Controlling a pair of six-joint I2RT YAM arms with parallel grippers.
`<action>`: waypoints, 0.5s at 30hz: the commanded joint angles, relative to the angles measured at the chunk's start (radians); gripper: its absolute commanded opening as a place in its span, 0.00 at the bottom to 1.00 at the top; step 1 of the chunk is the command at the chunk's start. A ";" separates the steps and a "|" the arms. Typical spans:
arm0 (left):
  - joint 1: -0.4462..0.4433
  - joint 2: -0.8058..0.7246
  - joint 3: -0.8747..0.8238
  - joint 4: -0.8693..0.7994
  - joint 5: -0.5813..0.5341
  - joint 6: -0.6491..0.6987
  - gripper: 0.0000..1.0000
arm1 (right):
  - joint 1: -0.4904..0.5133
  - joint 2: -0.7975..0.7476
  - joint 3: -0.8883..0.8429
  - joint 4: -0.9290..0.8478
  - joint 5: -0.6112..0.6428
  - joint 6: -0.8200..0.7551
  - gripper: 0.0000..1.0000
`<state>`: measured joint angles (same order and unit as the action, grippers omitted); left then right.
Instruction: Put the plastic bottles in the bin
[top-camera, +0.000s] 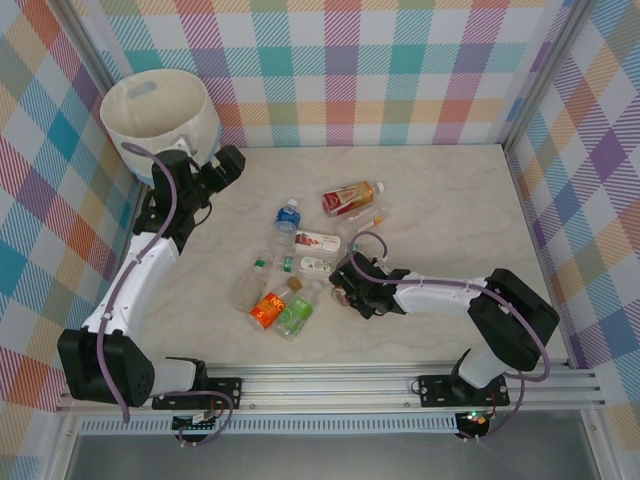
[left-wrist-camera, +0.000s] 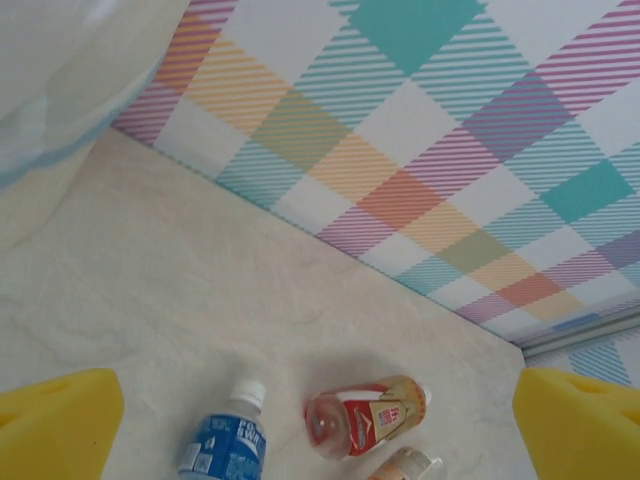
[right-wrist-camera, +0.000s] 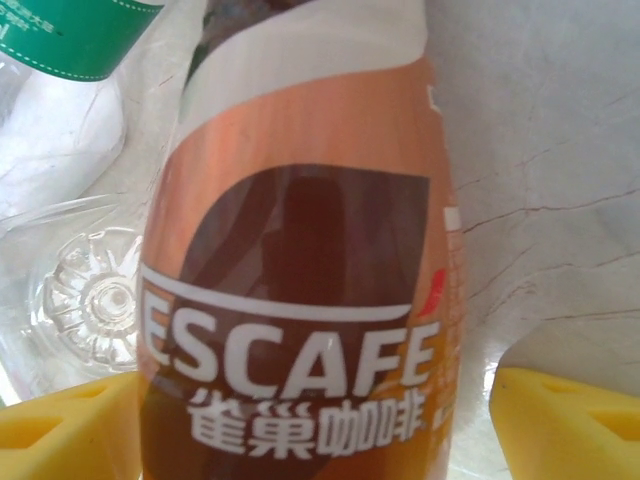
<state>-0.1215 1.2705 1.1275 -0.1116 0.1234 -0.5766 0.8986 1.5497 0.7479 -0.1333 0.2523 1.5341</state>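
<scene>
- Left pincer spread wide, up beside the bin at the surface's far-left corner.
- Right pincer spread, straddling the coffee bottle, not pinching yet.

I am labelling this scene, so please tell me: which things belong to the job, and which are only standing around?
Job: cream bin; Nescafé bottle; blue-label bottle; red-label bottle; orange-label bottle; green-label bottle.
Not the job: checked walls; marble-look table; aluminium rail.
</scene>
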 joint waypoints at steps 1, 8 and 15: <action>-0.042 -0.063 -0.092 0.053 0.028 -0.072 1.00 | 0.008 0.022 0.005 0.071 0.015 0.008 0.83; -0.082 -0.093 -0.163 -0.010 0.050 -0.073 1.00 | 0.009 0.045 -0.038 0.154 0.006 0.011 0.76; -0.095 -0.080 -0.201 -0.006 0.128 -0.079 1.00 | 0.013 0.029 -0.070 0.195 0.031 -0.016 0.66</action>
<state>-0.2016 1.2003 0.9432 -0.1154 0.1955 -0.6415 0.9051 1.5517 0.7059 -0.0700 0.2790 1.5284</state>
